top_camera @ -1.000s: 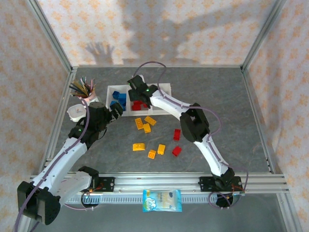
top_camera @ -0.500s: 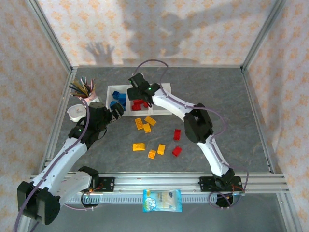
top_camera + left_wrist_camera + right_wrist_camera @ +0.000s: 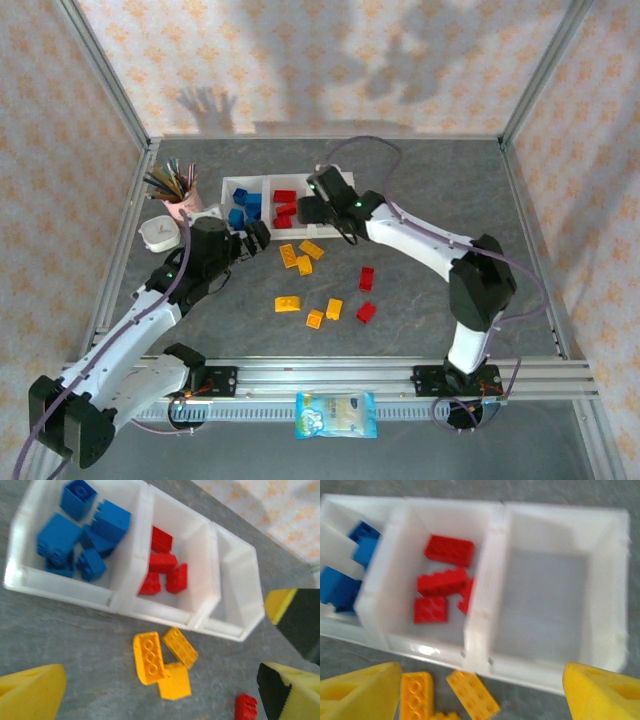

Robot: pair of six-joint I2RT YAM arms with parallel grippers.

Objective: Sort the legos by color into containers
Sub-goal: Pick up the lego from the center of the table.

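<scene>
Containers (image 3: 267, 182) sit right of pencil cup (image 3: 185, 207) (dish (image 3: 158, 233) nearby).

The containers (image 3: 70, 591) are moulded in translucent white plastic, smooth, with a faint sheen. The legos, blue (image 3: 59, 535), red (image 3: 162, 562) and yellow-orange (image 3: 148, 657), are made of hard, smooth, slightly glossy plastic with studded tops. The surface (image 3: 520, 250) is finished in matt, marbled grey. The pads (image 3: 30, 692) of the left tool (image 3: 161, 680) and right tool (image 3: 481, 672) are faced in matt yellow, foam-like material. The arm shells (image 3: 420, 240) are cased in glossy white plastic. The rail (image 3: 330, 375) is made of brushed metal, and the packet (image 3: 336, 414) is wrapped in shiny film.
</scene>
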